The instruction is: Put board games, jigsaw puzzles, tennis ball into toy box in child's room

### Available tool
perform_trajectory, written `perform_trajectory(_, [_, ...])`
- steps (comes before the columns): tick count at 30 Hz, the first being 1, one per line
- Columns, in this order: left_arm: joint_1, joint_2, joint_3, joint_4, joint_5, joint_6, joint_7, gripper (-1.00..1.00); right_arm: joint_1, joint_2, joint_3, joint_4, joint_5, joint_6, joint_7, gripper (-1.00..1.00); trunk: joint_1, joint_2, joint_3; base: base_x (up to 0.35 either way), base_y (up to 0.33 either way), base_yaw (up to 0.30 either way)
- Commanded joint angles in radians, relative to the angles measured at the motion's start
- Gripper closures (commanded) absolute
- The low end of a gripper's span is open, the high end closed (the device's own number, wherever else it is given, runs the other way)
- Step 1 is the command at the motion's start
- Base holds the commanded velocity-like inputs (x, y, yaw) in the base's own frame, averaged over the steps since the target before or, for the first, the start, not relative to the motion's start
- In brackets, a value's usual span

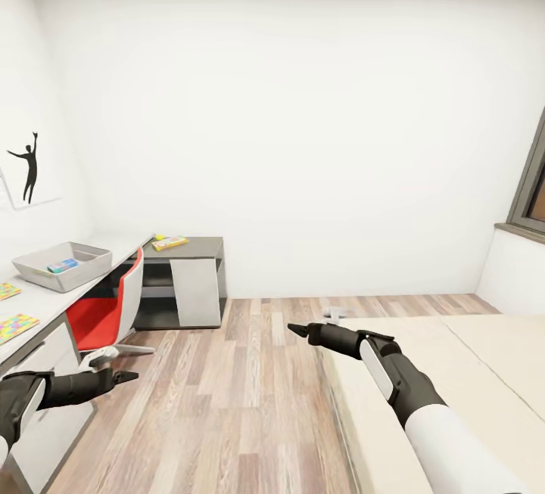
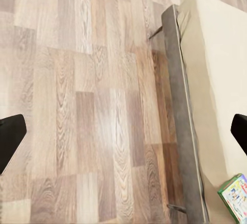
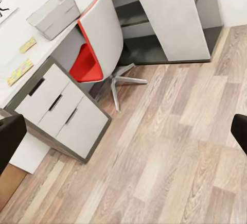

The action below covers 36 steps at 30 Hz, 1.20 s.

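White-walled room, wood-plank floor: both end effectors, left (image 1: 130, 377) and right (image 1: 295, 328), spread and empty; red swivel chair (image 1: 106, 312) beside pale grey surface (image 1: 45, 305) risks snagging approach.

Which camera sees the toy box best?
The head view: the toy box sits on the table with something blue inside. The right wrist view shows it too, from above at an angle, but the blue thing inside is not clearly seen.
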<state>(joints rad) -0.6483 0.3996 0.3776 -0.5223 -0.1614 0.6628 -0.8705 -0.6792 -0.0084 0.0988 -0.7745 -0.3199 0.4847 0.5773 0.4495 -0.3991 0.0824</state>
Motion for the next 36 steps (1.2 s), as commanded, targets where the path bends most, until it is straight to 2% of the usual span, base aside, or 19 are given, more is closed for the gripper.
perform_trajectory(1, [-0.001, -0.001, 0.007, -0.001, -0.01, 0.006, -0.008, -1.0, 0.0, 0.0, 0.002, -0.001, -0.008, 0.007, -0.002, -1.0, 0.0, -0.001, -0.001, 0.006, 0.281, -0.072])
perform_trajectory(28, [-0.001, -0.001, 0.007, -0.001, -0.01, 0.006, -0.008, -1.0, 0.0, -0.001, 0.001, 0.0, -0.008, 0.008, -0.002, -1.0, 0.0, -0.001, -0.001, 0.017, 0.28, -0.252])
perform_trajectory(36, [-0.001, -0.001, 0.007, -0.001, -0.01, 0.006, -0.008, -1.0, 0.0, -0.001, 0.001, 0.0, -0.009, 0.008, -0.002, -1.0, 0.0, -0.001, -0.001, 0.0, 0.064, -0.277])
